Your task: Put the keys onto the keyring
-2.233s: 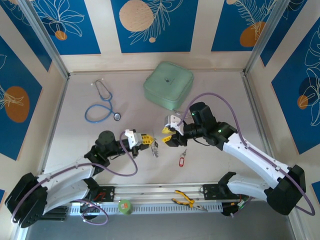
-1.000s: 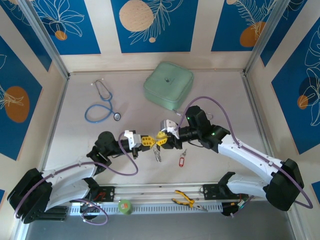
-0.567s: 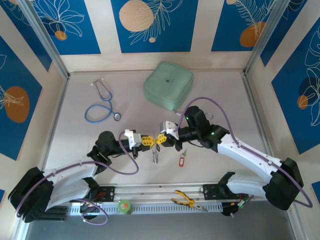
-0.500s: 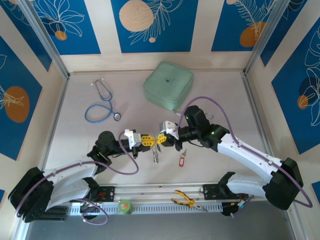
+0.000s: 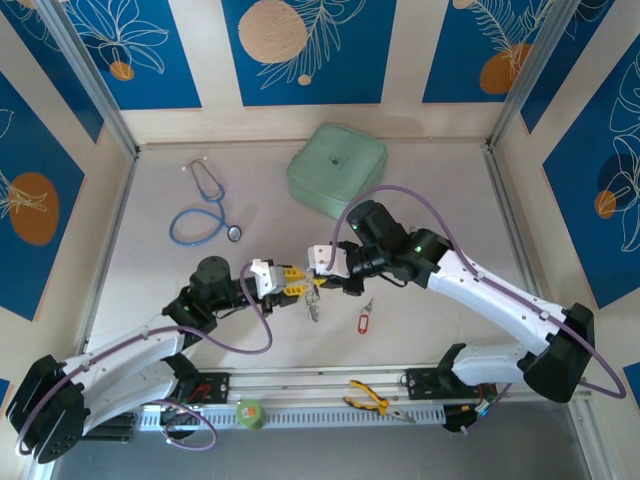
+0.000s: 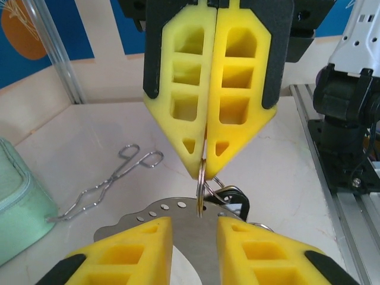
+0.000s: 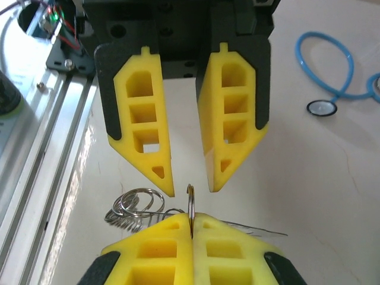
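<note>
Over the table [image 5: 450, 190], keyring [image 7: 190, 200] clamped edge-on between right fingers [image 7: 157, 252], left fingers [image 7: 142, 130] apart, flanking its edge

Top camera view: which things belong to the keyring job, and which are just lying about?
Job: keyring, bunch of keys, red-tagged key.
Lying about: stethoscope, green case, yellow-handled pliers, green tape roll.

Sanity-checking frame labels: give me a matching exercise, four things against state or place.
Things:
1. left pincer
2. right pincer
3. stethoscope
4. red-tagged key

States or places:
A. shut on the metal ring
B. lying far left on the table
C. open
D. lying on the table by the right arm

Pairs: 1-C, 2-A, 3-B, 4-D
</note>
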